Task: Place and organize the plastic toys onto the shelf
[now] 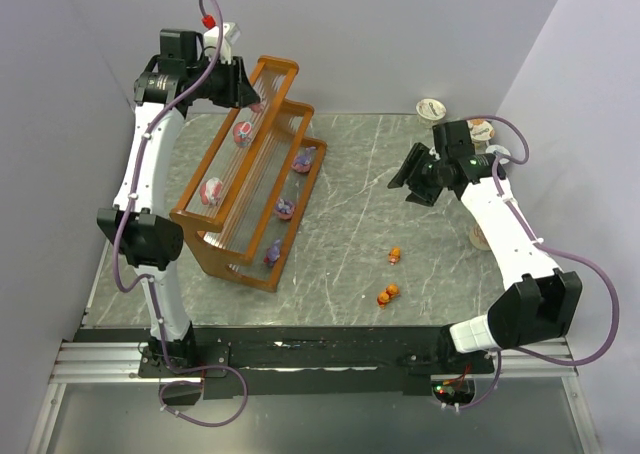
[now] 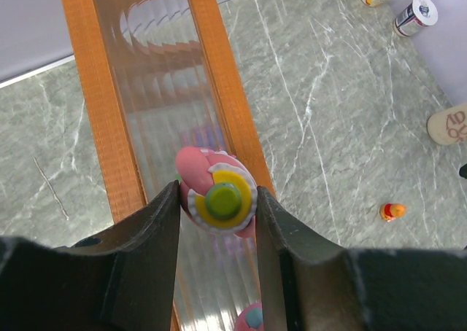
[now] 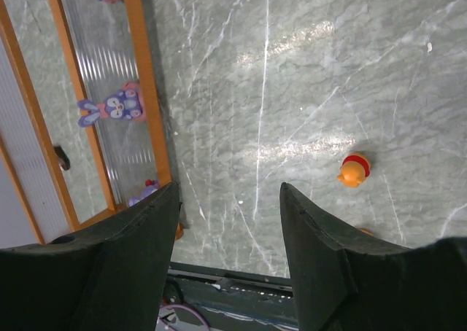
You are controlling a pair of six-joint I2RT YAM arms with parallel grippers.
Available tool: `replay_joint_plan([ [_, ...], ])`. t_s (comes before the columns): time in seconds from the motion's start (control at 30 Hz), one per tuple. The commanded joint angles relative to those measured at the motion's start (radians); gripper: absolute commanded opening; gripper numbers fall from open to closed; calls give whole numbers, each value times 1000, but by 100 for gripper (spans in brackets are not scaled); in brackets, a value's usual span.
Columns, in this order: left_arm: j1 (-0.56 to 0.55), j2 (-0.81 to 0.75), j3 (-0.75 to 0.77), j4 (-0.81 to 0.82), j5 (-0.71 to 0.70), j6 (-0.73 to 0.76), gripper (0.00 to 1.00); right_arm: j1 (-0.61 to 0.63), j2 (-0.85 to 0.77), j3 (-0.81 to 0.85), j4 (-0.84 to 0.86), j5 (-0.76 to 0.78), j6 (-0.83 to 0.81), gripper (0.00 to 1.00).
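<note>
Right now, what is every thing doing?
left pincer: shut on pink toy, over the shelf.
right pincer: open, empty.
purple toys: set on the shelf's lowest tier.
orange toys: on the table, off the shelf.

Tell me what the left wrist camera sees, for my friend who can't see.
The left gripper pinches a round pink toy with a yellow-and-green middle, above a ribbed tier of the orange wooden shelf. A tiny orange toy sits on the grey table to the right.
</note>
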Motion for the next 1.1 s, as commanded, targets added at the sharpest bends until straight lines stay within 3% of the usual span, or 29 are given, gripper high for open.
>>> replay_joint_plan([
  [0.0,2,-39,-2,26,28,27,15,7,14,45,26,20,-13,64],
  [0.27,2,-50,-11,-6,23,28,17,24,33,67,24,17,-35,64],
  [0.67,2,-98,-25,-38,20,41,11,27,26,53,27,18,-43,64],
  [0.9,1,-101,-31,-52,13,42,18,27,26,44,29,12,-43,64],
  [1.07,-1,-66,-1,-67,-1,38,18,29,28,44,26,12,-44,64],
])
